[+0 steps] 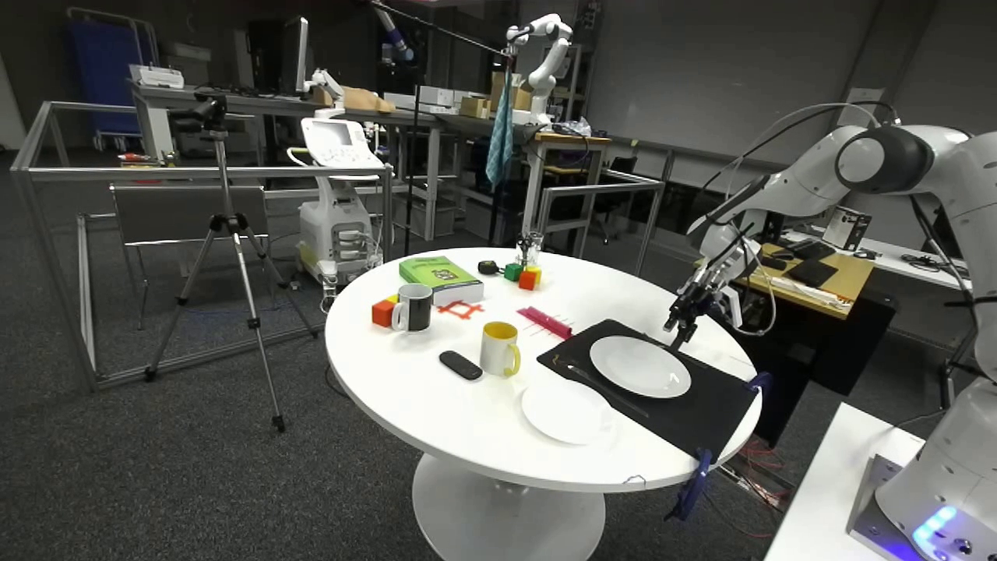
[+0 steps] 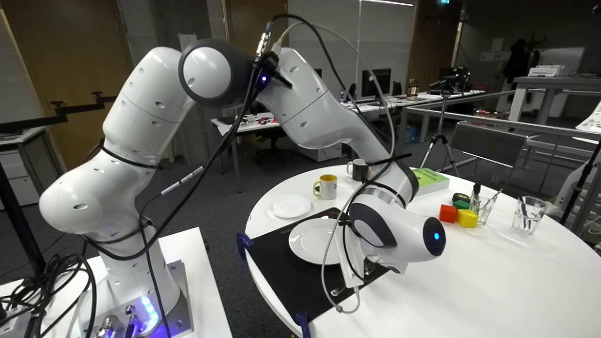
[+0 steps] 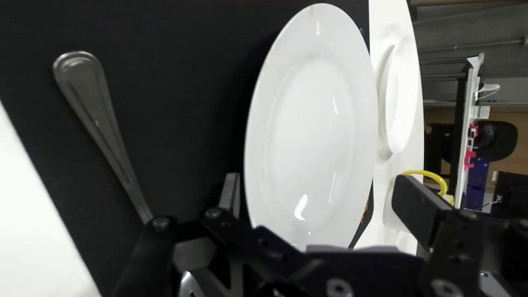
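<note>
Gripper (image 3: 321, 197): jaws spread, nil grasped; positioned low at plate (image 3: 313, 136). Utensil (image 3: 97, 111): on mat (image 3: 185, 82) beside plate, one end hidden behind gripper; contact w/ fingers unclear. Plate: flat on same mat. Handling: raise vert. before any lateral travel, so fingers don't drag utensil or knock rim. Beyond, per ext. view: side plate (image 1: 567, 411), then mug (image 1: 495, 351), both on table (image 1: 436, 421).

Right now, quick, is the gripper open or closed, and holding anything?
Gripper: open, holding nothing, near the plate on the black mat.
</note>
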Robot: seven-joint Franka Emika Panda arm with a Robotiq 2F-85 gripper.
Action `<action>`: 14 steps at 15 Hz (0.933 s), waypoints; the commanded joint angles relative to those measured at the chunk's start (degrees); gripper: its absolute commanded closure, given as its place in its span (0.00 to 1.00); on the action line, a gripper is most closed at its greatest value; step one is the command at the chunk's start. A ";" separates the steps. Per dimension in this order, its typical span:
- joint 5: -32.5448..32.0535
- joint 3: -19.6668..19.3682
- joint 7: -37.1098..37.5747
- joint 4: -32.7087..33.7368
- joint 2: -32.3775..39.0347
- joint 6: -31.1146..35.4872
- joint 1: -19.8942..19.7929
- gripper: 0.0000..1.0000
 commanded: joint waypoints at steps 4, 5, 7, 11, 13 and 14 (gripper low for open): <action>-1.36 0.25 0.01 -6.14 -5.75 6.63 1.66 0.00; -1.33 0.30 0.02 -6.94 -6.37 8.02 2.13 0.00; -1.41 0.42 -0.08 -8.93 -7.89 11.37 3.26 0.00; -1.00 1.36 -0.06 -13.38 -11.47 18.34 5.54 0.00; -0.77 2.17 0.12 -15.61 -13.32 21.62 6.68 0.00; -0.68 2.63 0.24 -16.64 -14.27 23.17 7.23 0.00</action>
